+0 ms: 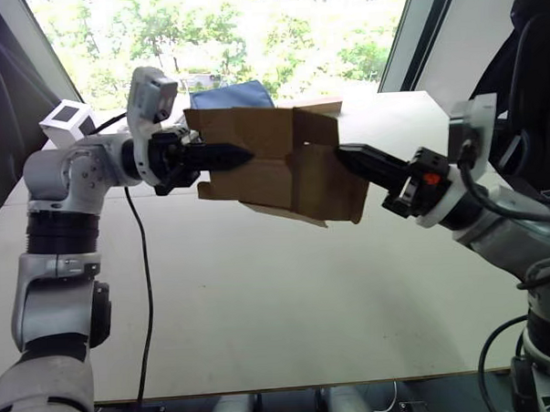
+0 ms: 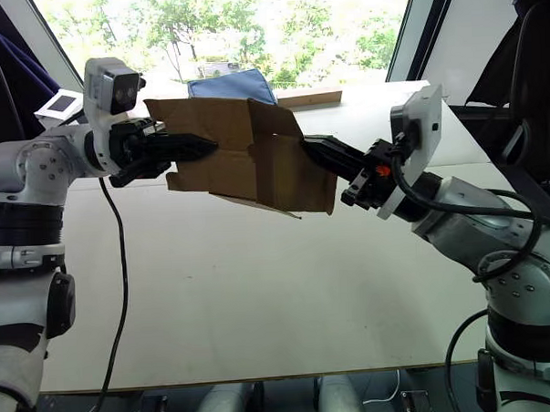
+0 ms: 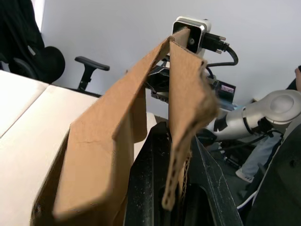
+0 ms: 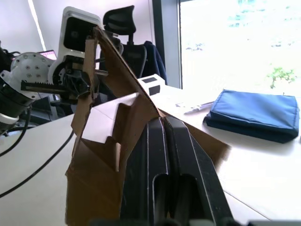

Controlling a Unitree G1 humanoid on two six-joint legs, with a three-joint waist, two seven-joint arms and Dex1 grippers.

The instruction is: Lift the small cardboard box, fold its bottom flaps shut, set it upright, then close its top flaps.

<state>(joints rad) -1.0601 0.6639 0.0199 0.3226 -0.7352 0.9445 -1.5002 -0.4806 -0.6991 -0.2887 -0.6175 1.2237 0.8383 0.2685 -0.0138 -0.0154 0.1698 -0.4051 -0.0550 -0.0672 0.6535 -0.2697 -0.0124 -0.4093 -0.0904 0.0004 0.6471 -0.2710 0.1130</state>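
The small cardboard box [image 1: 273,165] hangs on its side above the table, partly flattened, between both arms. My left gripper [image 1: 241,156] is shut on a wall of the box at its left end; in the left wrist view the cardboard [image 3: 181,141] sits pinched between the fingers. My right gripper [image 1: 343,155] is shut, and its tips press against the box's right end, where short brown flaps [image 1: 333,181] hang loose. I cannot tell whether these are the bottom flaps or the top flaps. The box's left-end flaps are hidden behind my left gripper.
The white table [image 1: 261,298] lies below the box. At its far side sit a blue pouch [image 1: 244,91], a flat wooden block [image 2: 309,97] and a white cube with black squares [image 1: 66,119]. A black cable [image 1: 142,266] hangs from my left arm.
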